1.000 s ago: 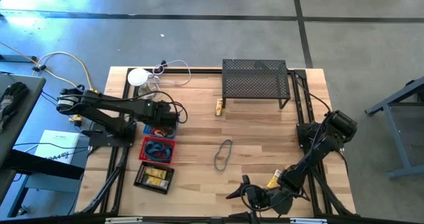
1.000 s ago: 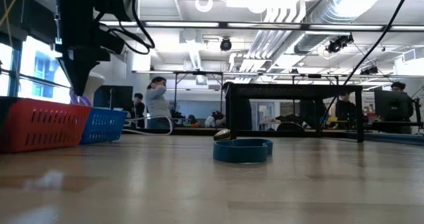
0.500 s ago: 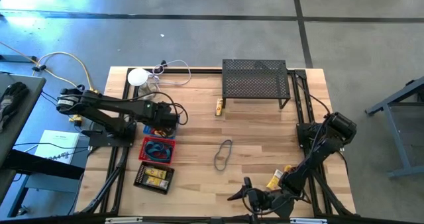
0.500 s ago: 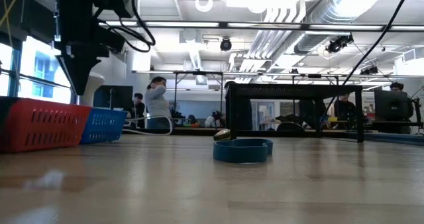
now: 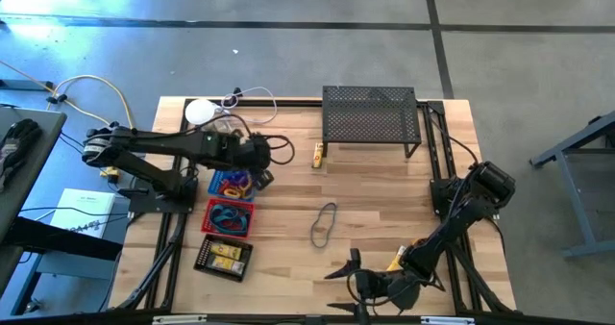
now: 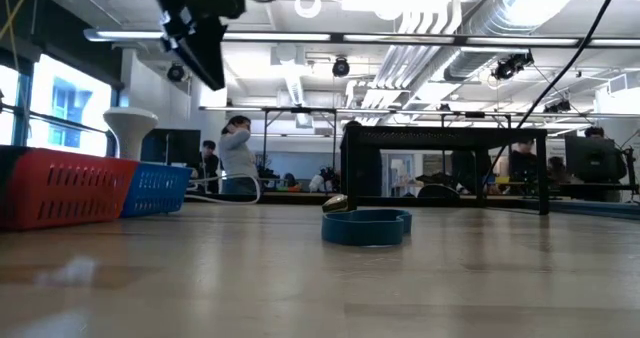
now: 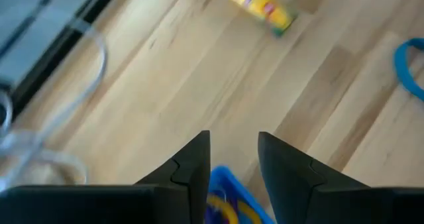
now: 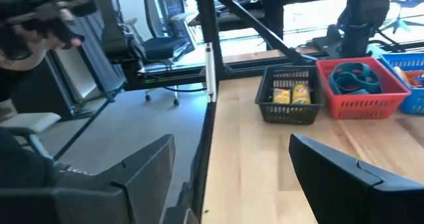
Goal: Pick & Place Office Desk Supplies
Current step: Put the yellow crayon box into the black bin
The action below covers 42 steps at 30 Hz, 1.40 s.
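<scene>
Risk: left gripper, part-open and carrying nothing, is hanging over the blue mesh basket near the surface's left edge; swinging low could be clipping its rim.

Right gripper is waiting wide open, empty, at the near edge.

Item: dark blue elastic loop is lying flat, mid-surface. Short yellow-and-white tube is resting beside the black mesh shelf.

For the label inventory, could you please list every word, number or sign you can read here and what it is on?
None can be read.
Yellow tube: coloured print, too blurred to read.
Yellow tubes in the black basket: print too small to read.
White sheet beside the table: dark lines, too small to read.
</scene>
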{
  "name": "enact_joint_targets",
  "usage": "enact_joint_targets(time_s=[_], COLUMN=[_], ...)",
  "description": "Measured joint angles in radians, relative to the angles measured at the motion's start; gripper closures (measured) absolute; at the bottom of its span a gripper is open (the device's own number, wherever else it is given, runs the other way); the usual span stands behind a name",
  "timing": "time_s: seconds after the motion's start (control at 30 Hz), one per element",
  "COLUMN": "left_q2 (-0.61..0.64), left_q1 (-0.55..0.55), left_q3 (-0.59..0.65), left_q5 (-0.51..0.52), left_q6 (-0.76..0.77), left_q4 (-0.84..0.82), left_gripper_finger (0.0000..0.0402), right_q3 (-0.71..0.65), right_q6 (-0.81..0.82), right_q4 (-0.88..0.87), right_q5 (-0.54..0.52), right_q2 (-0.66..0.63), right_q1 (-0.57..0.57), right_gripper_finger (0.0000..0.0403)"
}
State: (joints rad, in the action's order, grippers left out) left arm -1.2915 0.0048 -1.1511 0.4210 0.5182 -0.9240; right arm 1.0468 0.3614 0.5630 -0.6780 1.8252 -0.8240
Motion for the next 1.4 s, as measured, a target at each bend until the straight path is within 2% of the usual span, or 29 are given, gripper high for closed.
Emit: enact_joint_targets(time_s=[0.13, 0.23, 0.4, 0.53, 0.6, 0.8, 1.03, 1.2, 1.3, 1.4], left_q2=[-0.012, -0.03, -0.076, -0.133, -0.167, -0.257, -0.399, -0.514, -0.536, -0.536], left_q1=[0.015, 0.055, 0.126, 0.163, 0.17, 0.169, 0.158, 0.115, 0.081, 0.051], left_q3=[0.001, 0.001, 0.001, 0.001, 0.002, 0.002, 0.002, 0.003, 0.003, 0.003], left_q5=[-0.003, -0.025, -0.136, -0.287, -0.301, -0.294, -0.277, -0.135, -0.039, -0.033], left_q6=[-0.161, -0.165, -0.196, -0.273, -0.337, -0.415, -0.335, -0.262, -0.258, -0.257], left_q4=[0.074, 0.102, 0.116, 0.183, 0.228, 0.368, 0.531, 0.632, 0.704, 0.775], left_gripper_finger=[0.0282, 0.0282, 0.0276, 0.0253, 0.0237, 0.0186, 0.0165, 0.0164, 0.0164, 0.0164], right_q3=[0.001, 0.001, 0.001, 0.001, 0.001, 0.001, 0.001, 0.001, 0.001, 0.001], right_q6=[0.0, 0.0, -0.045, -0.105, -0.122, -0.164, -0.236, -0.287, -0.314, -0.332], right_q4=[-0.013, -0.015, -0.027, -0.035, -0.035, -0.04, -0.042, -0.044, -0.041, -0.033], right_q5=[0.015, 0.029, 0.022, 0.022, 0.022, 0.008, -0.21, -0.376, -0.431, -0.473], right_q2=[0.0, 0.0, 0.0, 0.0, 0.0, 0.0, 0.0, -0.004, -0.006, -0.006], right_q1=[0.025, 0.039, 0.046, 0.054, 0.062, 0.081, 0.062, 0.016, -0.008, -0.022], right_gripper_finger=[0.0118, 0.0118, 0.0118, 0.0118, 0.0118, 0.0118, 0.0118, 0.0118, 0.0118, 0.0118])
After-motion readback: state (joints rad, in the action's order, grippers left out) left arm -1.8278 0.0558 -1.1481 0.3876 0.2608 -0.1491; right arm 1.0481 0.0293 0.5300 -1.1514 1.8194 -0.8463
